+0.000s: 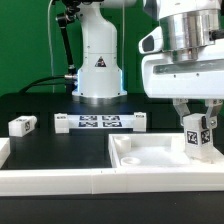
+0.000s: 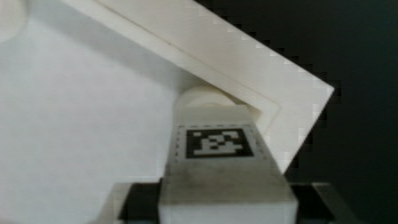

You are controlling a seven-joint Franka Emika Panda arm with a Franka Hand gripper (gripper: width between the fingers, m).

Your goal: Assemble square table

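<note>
Gripper (image 1: 196, 128) clenched on one white block leg (image 1: 195, 138), gripped across opposed flat sides, at 3 o'clock in the exterior view. The leg's lower end comes down at a corner of the tabletop (image 1: 150, 155), which lies rimmed side up at 5 o'clock, just beside the L-shaped border wall (image 1: 50, 178). In the wrist view the tag (image 2: 217, 142) on the leg faces you, and the leg's far end noses into the angle of the raised rim (image 2: 249, 75); you cannot tell whether it is seated. A second leg (image 1: 22, 125) lies loose at 9 o'clock, well apart; the marker board (image 1: 100, 122) sits near centre.

Judge the leg light, stiff and rather slick: hard plastic that will not yield but may twist between the fingers. Hold it near its upper end on flat faces, as shown. The slab looks broader and heavier; take it by the rim, if at all.
</note>
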